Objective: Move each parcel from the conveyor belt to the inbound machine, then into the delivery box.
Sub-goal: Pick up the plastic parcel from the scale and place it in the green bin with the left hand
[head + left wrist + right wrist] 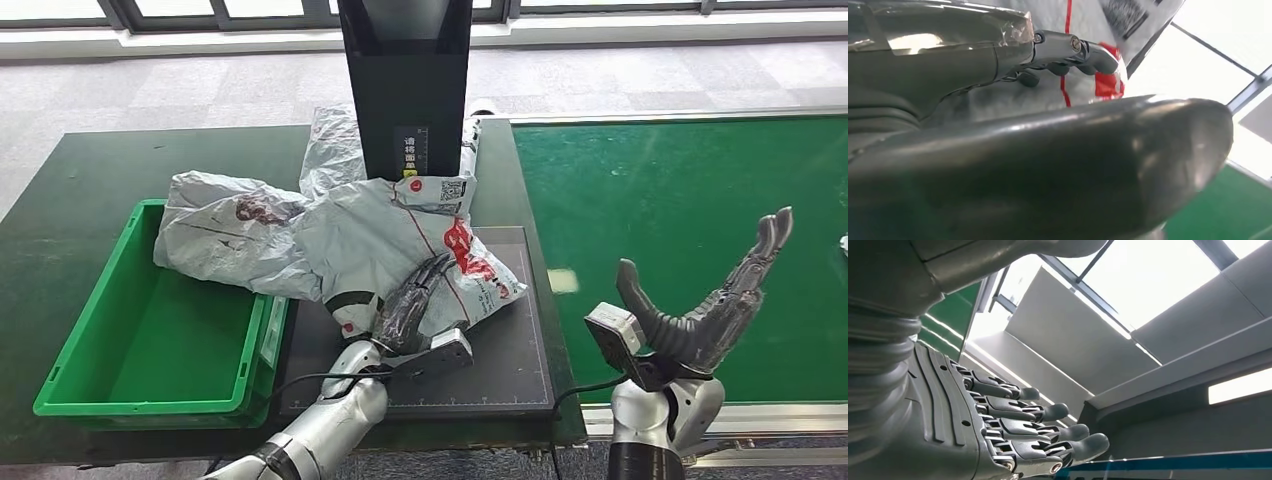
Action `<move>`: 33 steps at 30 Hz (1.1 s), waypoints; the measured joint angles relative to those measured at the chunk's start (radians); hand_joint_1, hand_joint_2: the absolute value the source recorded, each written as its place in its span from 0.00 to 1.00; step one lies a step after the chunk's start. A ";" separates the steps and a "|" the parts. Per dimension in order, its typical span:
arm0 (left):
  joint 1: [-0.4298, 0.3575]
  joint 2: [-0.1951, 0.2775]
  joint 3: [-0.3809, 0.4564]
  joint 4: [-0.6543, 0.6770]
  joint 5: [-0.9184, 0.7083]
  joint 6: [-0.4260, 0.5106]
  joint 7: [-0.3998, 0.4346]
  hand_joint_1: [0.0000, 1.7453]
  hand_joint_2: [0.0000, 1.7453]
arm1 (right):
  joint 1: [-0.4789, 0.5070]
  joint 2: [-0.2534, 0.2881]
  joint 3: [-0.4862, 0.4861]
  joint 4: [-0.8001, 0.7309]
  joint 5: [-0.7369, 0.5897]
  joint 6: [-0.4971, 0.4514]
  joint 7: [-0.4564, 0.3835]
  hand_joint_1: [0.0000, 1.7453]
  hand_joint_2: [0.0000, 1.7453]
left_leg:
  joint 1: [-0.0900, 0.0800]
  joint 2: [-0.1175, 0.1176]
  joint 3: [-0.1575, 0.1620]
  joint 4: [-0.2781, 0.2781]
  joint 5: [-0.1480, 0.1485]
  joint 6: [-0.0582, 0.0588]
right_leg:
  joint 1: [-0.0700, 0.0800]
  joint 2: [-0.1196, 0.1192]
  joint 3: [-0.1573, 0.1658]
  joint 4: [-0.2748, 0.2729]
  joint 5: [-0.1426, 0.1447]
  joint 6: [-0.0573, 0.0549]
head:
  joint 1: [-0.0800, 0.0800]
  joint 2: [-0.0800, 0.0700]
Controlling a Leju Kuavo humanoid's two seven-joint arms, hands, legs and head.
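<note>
Grey parcel (400, 250) overhangs the platform edge (540, 330), seemingly under left hand (410, 305).

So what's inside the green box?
Nothing lies on the green box's bare floor. A grey parcel droops over its far corner, so that corner is hidden.

- The scanner stand (405, 85) is cut off by the head view's top edge.
- The left hand (412, 305) covers part of the grey parcel (390, 245); what lies under its fingers (425, 280) is hidden.
- The label print (440, 188) on the parcel is too small to read.
- A white thing (844, 244) at the belt's right edge is cut off.
- The thumb (1058, 165) is blurred in the left wrist view.
</note>
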 joint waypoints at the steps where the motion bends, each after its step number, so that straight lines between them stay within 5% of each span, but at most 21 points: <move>1: -0.003 0.000 -0.008 0.017 -0.010 -0.003 0.021 0.00 0.00 | 0.000 0.000 -0.001 0.001 -0.003 0.000 0.000 0.00 1.00 | 0.000 0.000 0.000 0.000 0.000 0.000 | 0.000 0.000 0.000 0.000 0.000 0.000 | 0.000 0.000; 6: -0.020 -0.001 -0.047 0.092 -0.107 -0.008 0.148 0.00 0.00 | 0.001 0.000 -0.003 0.003 -0.022 0.000 0.000 0.00 1.00 | 0.000 0.000 0.000 0.000 0.000 0.000 | 0.000 0.000 0.000 0.000 0.000 0.000 | 0.000 0.000; 7: -0.025 -0.001 -0.055 0.103 -0.131 -0.014 0.174 0.12 0.00 | 0.001 0.000 -0.003 0.003 -0.025 0.000 0.000 0.00 1.00 | 0.000 0.000 0.000 0.000 0.000 0.000 | 0.000 0.000 0.000 0.000 0.000 0.000 | 0.000 0.000; 10: -0.038 0.000 -0.082 0.130 -0.199 -0.035 0.248 0.80 0.00 | 0.000 -0.001 -0.003 0.004 -0.027 0.000 0.000 0.00 1.00 | 0.000 0.000 0.000 0.000 0.000 0.000 | 0.000 0.000 0.000 0.000 0.000 0.000 | 0.000 0.000; 11: -0.042 0.000 -0.090 0.136 -0.222 -0.041 0.275 0.94 0.00 | 0.000 -0.001 -0.003 0.004 -0.027 0.000 0.000 0.00 1.00 | 0.000 0.000 0.000 0.000 0.000 0.000 | 0.000 0.000 0.000 0.000 0.000 0.000 | 0.000 0.000; 22: -0.081 0.000 -0.160 0.155 -0.438 -0.033 0.494 1.00 0.00 | 0.000 -0.002 -0.003 0.010 -0.037 0.000 0.000 0.00 1.00 | 0.000 0.000 0.001 0.000 0.000 0.000 | 0.000 0.000 0.001 0.000 0.000 0.000 | 0.000 0.000; 33: -0.082 0.004 -0.170 0.155 -0.504 0.022 0.527 1.00 0.00 | 0.000 -0.002 -0.003 0.028 -0.033 0.000 0.000 0.00 1.00 | 0.000 0.000 0.001 0.000 0.000 0.000 | 0.000 0.000 0.001 0.000 0.000 0.000 | 0.000 0.000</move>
